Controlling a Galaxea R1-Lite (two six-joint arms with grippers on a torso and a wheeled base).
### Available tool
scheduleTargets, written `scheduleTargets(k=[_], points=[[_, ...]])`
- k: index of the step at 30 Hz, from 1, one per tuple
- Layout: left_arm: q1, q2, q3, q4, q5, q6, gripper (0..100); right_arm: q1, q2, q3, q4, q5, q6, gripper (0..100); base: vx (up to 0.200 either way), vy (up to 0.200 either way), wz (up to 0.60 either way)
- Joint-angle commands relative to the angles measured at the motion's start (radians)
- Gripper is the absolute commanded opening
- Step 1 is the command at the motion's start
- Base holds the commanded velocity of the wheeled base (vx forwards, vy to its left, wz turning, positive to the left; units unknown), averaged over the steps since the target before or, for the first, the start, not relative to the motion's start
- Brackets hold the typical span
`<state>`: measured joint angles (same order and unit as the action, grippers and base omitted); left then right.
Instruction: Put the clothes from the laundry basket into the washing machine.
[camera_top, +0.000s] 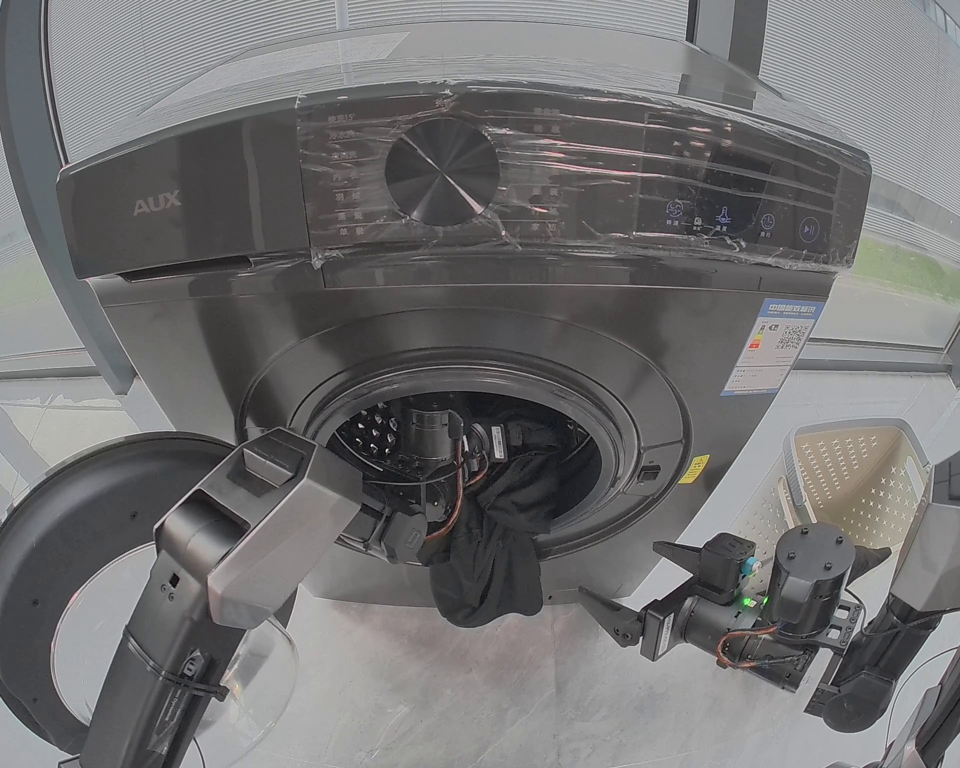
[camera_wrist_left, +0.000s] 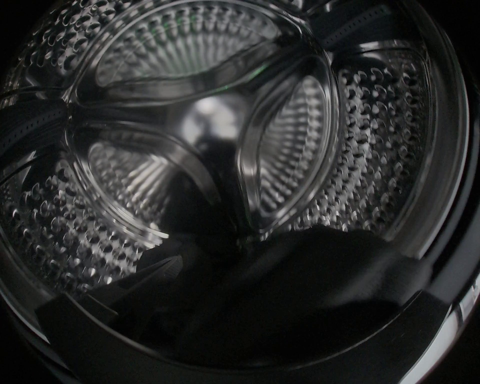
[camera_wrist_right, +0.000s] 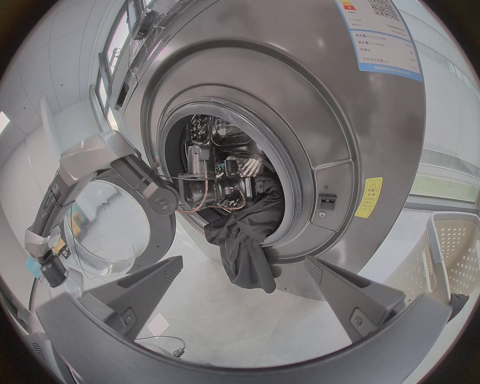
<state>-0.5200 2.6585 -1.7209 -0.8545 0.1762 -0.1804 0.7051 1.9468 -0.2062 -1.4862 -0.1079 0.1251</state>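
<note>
The washing machine (camera_top: 520, 300) stands with its round door (camera_top: 80, 540) swung out to the left. A black garment (camera_top: 490, 560) hangs over the drum's lower rim, half inside and half drooping down the front. My left gripper (camera_top: 500, 440) is inside the drum opening just above the garment. In the left wrist view the left gripper (camera_wrist_left: 245, 270) looks open, one finger (camera_wrist_left: 155, 270) bare and the other side covered by the black garment (camera_wrist_left: 310, 280). My right gripper (camera_top: 622, 572) is open and empty, low in front of the machine, right of the hanging cloth.
The cream laundry basket (camera_top: 860, 470) stands on the floor at the machine's right, behind my right arm; its contents are hidden. The open door (camera_wrist_right: 110, 235) takes up the space at the left. Pale floor (camera_top: 480, 690) lies bare in front of the machine.
</note>
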Motion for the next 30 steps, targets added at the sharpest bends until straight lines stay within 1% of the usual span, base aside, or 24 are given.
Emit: scheduleTargets(k=[1,3,4,5,7,9,12,16,21,22,26,30], points=[[-0.029,-0.209,0.245,0.109,-0.037,0.006,100,0.001,0.001,0.001,0.000,0.000,0.001,100,0.000,0.000,0.00],[-0.031,-0.226,0.305,0.127,-0.061,0.013,100,0.002,0.001,0.001,0.000,0.000,0.001,100,0.000,0.000,0.00],[-0.032,-0.229,0.317,0.126,-0.066,0.018,100,0.002,0.001,0.001,0.000,0.000,0.001,100,0.000,0.000,0.00],[-0.032,-0.230,0.343,0.126,-0.073,0.032,100,0.001,0.001,0.002,0.000,0.000,0.001,100,0.000,0.000,0.00],[-0.031,-0.229,0.363,0.121,-0.083,0.047,100,0.002,0.001,0.002,0.000,0.000,0.001,100,0.000,0.000,0.00],[-0.032,-0.227,0.385,0.123,-0.099,0.053,100,0.001,0.001,0.002,0.000,0.000,0.001,100,0.000,0.000,0.00],[-0.045,-0.216,0.405,0.120,-0.124,0.072,100,0.002,0.001,0.002,0.000,0.000,0.001,100,0.000,0.000,0.00],[-0.049,-0.173,0.388,0.117,-0.124,0.084,100,0.004,0.001,0.002,0.000,0.000,0.001,100,0.000,0.000,0.00],[-0.043,-0.114,0.337,0.115,-0.118,0.084,100,0.010,0.001,0.002,0.000,0.000,0.001,100,0.000,0.000,0.00],[-0.043,-0.111,0.334,0.115,-0.118,0.084,0,0.010,0.001,0.002,0.000,0.000,0.001,100,0.000,0.000,0.00],[-0.038,-0.081,0.284,0.104,-0.115,0.081,0,0.010,0.001,0.001,0.000,0.000,0.001,100,0.000,0.000,0.00],[-0.037,-0.089,0.276,0.091,-0.113,0.076,0,0.010,0.001,0.001,0.000,0.000,0.001,100,0.000,0.000,0.00]])
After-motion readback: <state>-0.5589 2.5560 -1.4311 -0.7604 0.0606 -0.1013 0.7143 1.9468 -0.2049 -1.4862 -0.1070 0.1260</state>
